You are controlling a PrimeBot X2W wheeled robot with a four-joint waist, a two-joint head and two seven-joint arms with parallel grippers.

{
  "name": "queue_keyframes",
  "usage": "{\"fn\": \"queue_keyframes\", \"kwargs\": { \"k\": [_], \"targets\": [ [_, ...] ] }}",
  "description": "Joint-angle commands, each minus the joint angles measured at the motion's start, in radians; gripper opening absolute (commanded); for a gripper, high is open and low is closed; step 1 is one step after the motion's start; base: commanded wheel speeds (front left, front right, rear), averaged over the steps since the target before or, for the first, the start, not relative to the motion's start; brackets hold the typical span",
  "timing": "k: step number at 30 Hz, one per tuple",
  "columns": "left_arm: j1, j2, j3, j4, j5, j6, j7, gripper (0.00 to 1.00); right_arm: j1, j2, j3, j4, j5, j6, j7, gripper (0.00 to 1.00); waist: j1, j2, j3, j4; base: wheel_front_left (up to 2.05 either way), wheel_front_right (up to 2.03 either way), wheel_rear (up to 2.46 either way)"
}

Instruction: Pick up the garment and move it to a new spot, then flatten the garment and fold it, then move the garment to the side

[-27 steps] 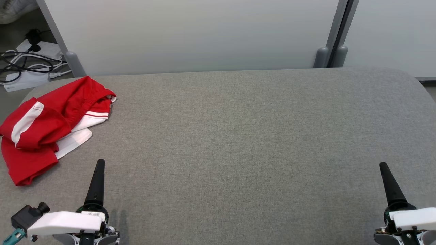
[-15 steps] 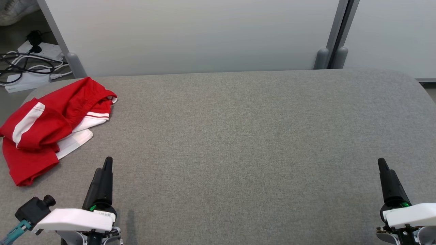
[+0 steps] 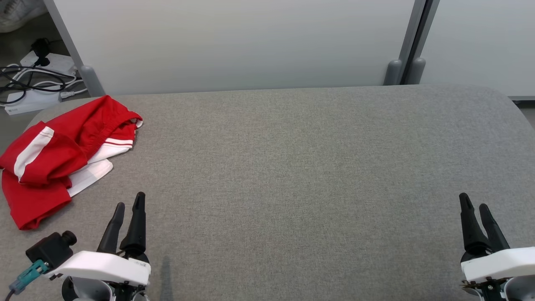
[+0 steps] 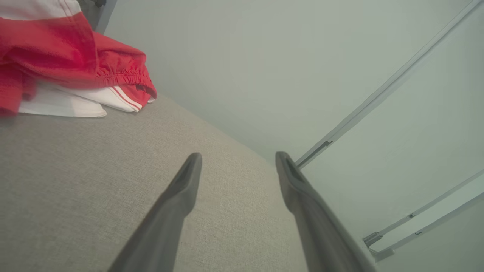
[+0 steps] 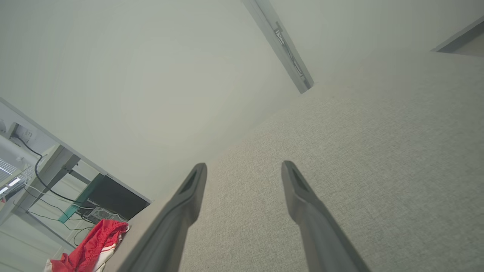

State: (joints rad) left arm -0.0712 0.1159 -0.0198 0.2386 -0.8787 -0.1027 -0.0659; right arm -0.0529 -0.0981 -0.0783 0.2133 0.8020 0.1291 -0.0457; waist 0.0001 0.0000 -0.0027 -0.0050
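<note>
The garment (image 3: 58,154) is a pair of red shorts with white stripes, crumpled at the far left of the grey table (image 3: 292,167). It also fills the upper left corner of the left wrist view as garment (image 4: 64,56), and appears small as garment (image 5: 92,245) in the right wrist view. My left gripper (image 3: 129,200) hovers near the front edge, below and right of the garment, open and empty. At the front right corner my right gripper (image 3: 474,200) is open too, holding nothing.
A pale partition wall (image 3: 234,42) with grey posts (image 3: 395,69) runs behind the table. Power strips and black cables (image 3: 33,79) lie on the floor beyond the back left corner.
Both grippers have turned about their own axes, so each now shows two separate fingers instead of one. The garment has not moved.
</note>
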Motion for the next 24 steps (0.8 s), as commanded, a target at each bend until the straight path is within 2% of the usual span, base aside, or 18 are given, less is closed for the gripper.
{"fn": "queue_keyframes", "kwargs": {
  "k": [1, 13, 24],
  "targets": [
    [-0.061, 0.024, 0.007, -0.021, 0.056, 0.01, -0.015, 1.0, -0.031, -0.021, 0.017, -0.024, -0.046, 0.001, -0.019, 1.0, -0.0001, 0.0, 0.0, -0.001, 0.0, 0.0, 0.0],
    [-0.069, 0.052, -0.032, 0.007, 0.253, 0.062, -0.05, 1.0, -0.027, -0.021, 0.033, 0.021, -0.23, 0.001, -0.049, 1.0, -0.0001, 0.0, -0.004, 0.003, 0.0, 0.0, 0.0],
    [-0.077, 0.062, -0.037, 0.031, 0.362, 0.085, -0.082, 1.0, -0.03, -0.016, 0.038, 0.059, -0.384, 0.001, -0.086, 1.0, -0.0001, 0.0, -0.006, 0.002, 0.0, 0.0, 0.0]
  ]
}}
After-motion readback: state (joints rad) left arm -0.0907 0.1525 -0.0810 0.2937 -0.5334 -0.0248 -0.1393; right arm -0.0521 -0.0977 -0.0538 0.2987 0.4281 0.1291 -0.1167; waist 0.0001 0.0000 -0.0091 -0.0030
